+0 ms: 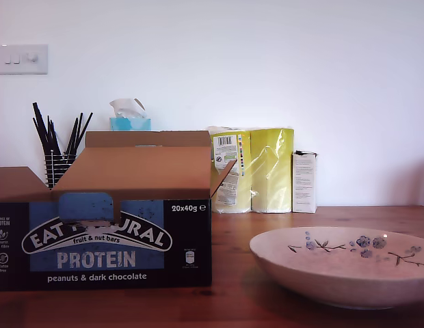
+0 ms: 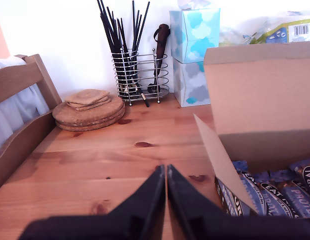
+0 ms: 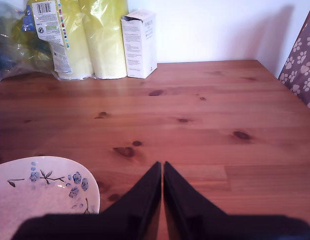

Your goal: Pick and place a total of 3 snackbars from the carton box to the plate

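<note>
- Exterior view: the black-and-blue cardboard carton box (image 1: 102, 239) reads "EAT NATURAL PROTEIN", "20x40g"; our off-white flowered ceramic plate (image 1: 342, 273) sits at its right.
- Shiny blue-wrapped snackbars (image 2: 272, 195) lie inside the box.
- My first gripper (image 2: 166, 172) and my second gripper (image 3: 162, 169) are clenched, holding nothing.

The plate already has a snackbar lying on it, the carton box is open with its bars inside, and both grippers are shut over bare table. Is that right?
Not quite: the plate is empty, as the second wrist view shows. The rest holds: the carton box is open with snackbars inside, and my first gripper and my second gripper are shut over the table.
</note>
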Controlling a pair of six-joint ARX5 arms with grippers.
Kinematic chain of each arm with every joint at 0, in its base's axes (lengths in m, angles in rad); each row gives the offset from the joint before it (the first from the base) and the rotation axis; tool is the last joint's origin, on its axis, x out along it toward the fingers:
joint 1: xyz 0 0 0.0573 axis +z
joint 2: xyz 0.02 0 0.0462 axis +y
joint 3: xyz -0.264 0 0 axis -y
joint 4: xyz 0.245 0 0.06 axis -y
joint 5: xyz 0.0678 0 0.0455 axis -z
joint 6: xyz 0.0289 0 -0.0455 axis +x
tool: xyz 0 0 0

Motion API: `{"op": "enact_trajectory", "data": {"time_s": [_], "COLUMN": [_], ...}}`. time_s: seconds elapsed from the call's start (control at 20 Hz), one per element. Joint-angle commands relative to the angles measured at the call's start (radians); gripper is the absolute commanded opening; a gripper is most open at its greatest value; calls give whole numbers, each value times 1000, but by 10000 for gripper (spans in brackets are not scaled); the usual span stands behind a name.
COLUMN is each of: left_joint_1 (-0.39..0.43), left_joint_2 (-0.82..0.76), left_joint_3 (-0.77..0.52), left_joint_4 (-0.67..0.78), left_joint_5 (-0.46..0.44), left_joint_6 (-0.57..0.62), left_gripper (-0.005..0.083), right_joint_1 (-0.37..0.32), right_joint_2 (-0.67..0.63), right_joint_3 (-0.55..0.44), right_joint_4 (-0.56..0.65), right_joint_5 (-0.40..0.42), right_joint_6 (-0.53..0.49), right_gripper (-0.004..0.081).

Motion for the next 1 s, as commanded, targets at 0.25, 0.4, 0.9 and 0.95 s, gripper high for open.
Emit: {"op": "enact_trajectory", "data": {"time_s": [0.25,0.4,0.9,0.95], "left_joint_1": [-3,-4,-5,-8], "left_joint_2": [-7,-7,-5,2], "left_joint_3": [-12,-12,44,63], "left_joint_4": [-146,-129,93,84], "left_joint_5": [63,73,337,343], "left_joint_6": [7,-21,-215,-219], "left_gripper": [-21,-21,-21,-21], "right_joint_1": [6,6,11,14], "right_joint_2": [-6,-6,-6,-6], "right_joint_3": [-12,-12,-8,-2], "right_joint_4": [6,11,79,81], "right_joint_5": [0,-1,-147,-161], "right_joint_6": [3,3,247,251], "right_gripper": [-13,-13,-13,-13]}}
